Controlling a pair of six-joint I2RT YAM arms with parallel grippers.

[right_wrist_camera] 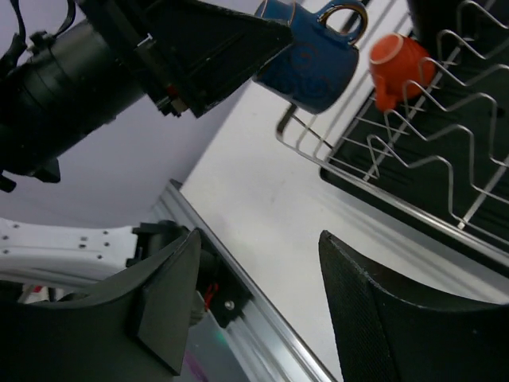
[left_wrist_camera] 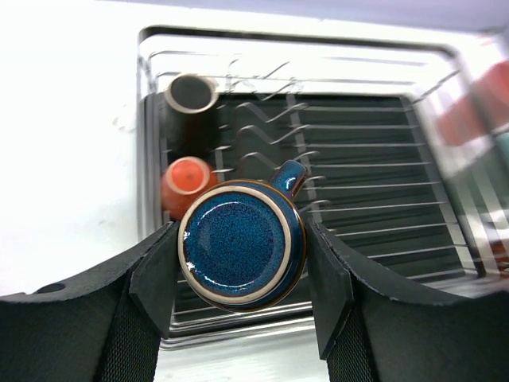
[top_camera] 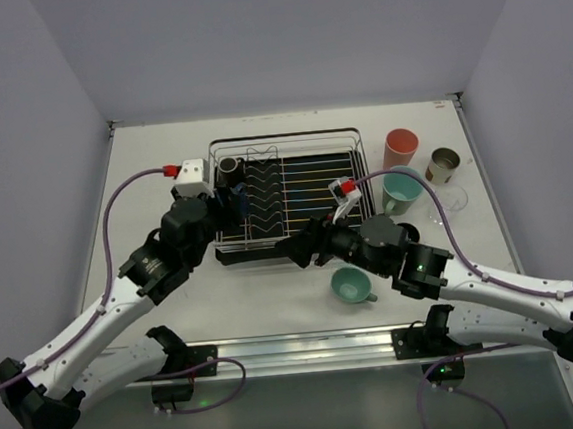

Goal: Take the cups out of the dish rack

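A: What is held by the left end effector [left_wrist_camera: 241,247]?

B: A blue mug [left_wrist_camera: 238,239] is clamped between its two fingers [left_wrist_camera: 155,286], which are pressed against opposite sides of it. A round face of the mug is turned toward the wrist camera, and the handle is pointed away to the upper right.

A: Where is the mug in relation to the dish rack [top_camera: 309,182]?

B: It is seen at the rack's left end, by the near-left corner. The wire is not touched by it.

A: What else is found in the rack?

B: An orange cup [left_wrist_camera: 187,185] is lodged, tilted, at the left side just beyond the mug, beside the zigzag dividers [left_wrist_camera: 262,131]. A dark cup [left_wrist_camera: 191,93] with a pale rim is seated in the far-left corner.

A: And the right end effector [right_wrist_camera: 258,239]?

B: It is spread wide, and nothing is gripped. It is positioned over the tabletop [top_camera: 151,156], just outside the rack's near edge.

A: Which cups are seen outside the rack?

B: To the right of the rack, a pink tumbler [top_camera: 399,147], a metal cup [top_camera: 444,166], a mint-green mug [top_camera: 402,189] and a clear glass [top_camera: 453,198] are grouped closely. A second mint-green mug [top_camera: 351,285] is set apart, nearer the front, just beside the right arm [top_camera: 493,282].
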